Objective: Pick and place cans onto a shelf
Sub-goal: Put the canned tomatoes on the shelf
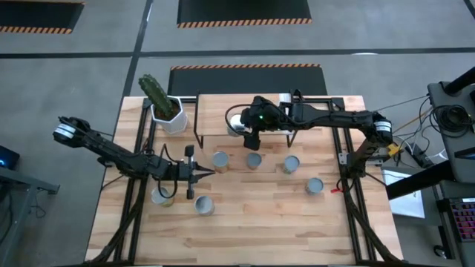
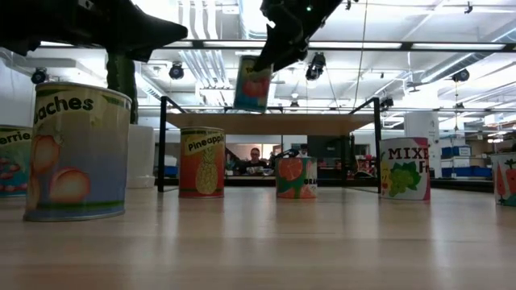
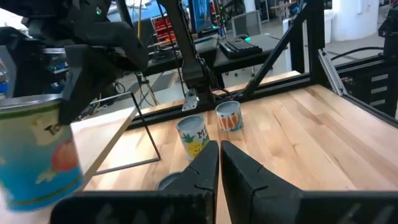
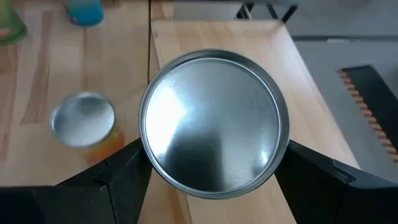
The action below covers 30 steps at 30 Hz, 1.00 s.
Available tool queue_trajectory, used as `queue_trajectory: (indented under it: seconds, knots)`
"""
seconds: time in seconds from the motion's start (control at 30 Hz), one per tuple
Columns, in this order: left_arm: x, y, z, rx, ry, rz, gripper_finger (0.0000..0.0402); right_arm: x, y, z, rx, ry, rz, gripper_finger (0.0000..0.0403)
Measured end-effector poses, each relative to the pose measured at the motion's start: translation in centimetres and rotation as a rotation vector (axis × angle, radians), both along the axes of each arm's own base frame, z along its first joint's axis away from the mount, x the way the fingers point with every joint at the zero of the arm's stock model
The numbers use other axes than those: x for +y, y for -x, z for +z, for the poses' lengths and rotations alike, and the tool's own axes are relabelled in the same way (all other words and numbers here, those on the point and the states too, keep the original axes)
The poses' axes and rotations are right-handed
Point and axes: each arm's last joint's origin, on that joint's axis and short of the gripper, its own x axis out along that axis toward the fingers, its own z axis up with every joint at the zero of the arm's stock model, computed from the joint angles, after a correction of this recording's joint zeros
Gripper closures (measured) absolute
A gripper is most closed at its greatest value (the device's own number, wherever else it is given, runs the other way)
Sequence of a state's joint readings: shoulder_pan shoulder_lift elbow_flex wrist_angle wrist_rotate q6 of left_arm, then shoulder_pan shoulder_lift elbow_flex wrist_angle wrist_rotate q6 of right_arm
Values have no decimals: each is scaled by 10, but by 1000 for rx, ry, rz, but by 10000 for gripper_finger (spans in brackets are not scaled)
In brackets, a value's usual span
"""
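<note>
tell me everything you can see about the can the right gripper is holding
The held can is a small tin with a shiny, rimmed silver top and a blue label showing a red fruit. The right gripper clamps its sides, one finger on each. It hangs upright in the air, above the shelf board's height and touching nothing else, over the shelf, a little left of its middle, as seen from above.
</note>
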<state>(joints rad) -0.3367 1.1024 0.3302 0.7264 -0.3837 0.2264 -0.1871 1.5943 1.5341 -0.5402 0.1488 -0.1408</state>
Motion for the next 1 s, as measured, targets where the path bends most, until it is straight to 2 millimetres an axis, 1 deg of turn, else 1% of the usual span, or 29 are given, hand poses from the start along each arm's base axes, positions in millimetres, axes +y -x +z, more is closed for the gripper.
queue_trajectory:
  seconds: [0.4,0.7,0.87,1.0]
  knots:
    - [0,0,0,-2,1,2,402,-3,-11,-7,-23,13,5,110]
    - [0,0,0,-2,4,4,402,-6,-12,-11,-12,10,-4,58]
    - [0,0,0,-2,4,4,402,-7,-11,-8,-16,18,-1,48]
    - [0,0,0,-2,4,4,402,-7,-9,7,-23,33,9,54]
